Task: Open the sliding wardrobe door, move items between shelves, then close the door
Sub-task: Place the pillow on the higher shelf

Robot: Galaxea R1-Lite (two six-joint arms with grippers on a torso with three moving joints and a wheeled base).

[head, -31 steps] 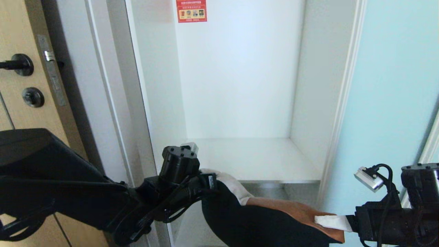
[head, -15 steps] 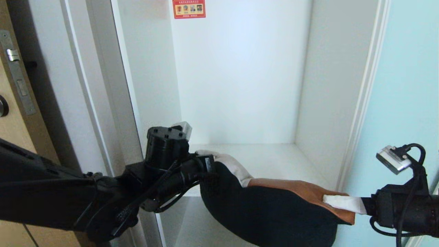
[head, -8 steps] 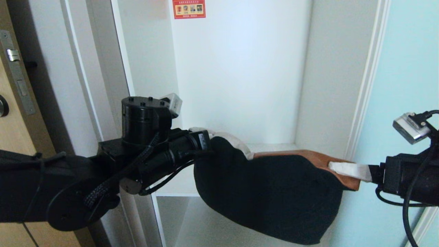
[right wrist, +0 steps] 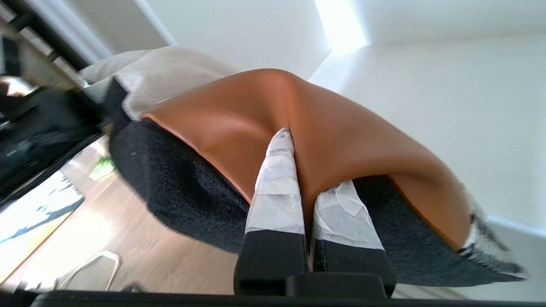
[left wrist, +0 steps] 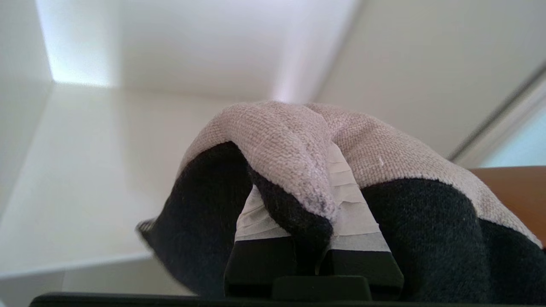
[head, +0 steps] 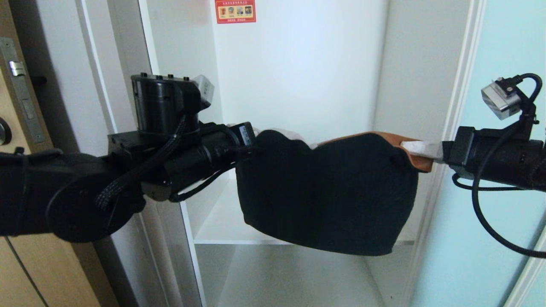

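We see both arms holding the cushion up in front of the open wardrobe compartment, clear of the shelf (head: 217, 226) below/behind it. Cushion = big black knit back hanging down, tan-brown piece (right wrist: 273, 123) on top at the R end, white piece (left wrist: 298, 136) on top at the L end.

Left end effector (left wrist: 309, 213): clenched on the L end, taped fingers (left wrist: 349, 200) pinching a fold of black knit w/ white piece over it. In head view it comes in from the left at about mid-height of the compartment.

Right end effector (right wrist: 311, 187): clenched on the R end, taped fingers (right wrist: 275, 192) nipping the tan-brown piece, black knit under it. In head view it comes in from the right, level w/ the left one.

Cushion sags between the two, its bottom edge hanging just past the shelf's front edge in head view. Sliding door (head: 490, 238), pale aqua, is to the right, slid aside. Red sticker (head: 235, 11) on back wall up top. Wooden door (head: 17, 128) at far left.
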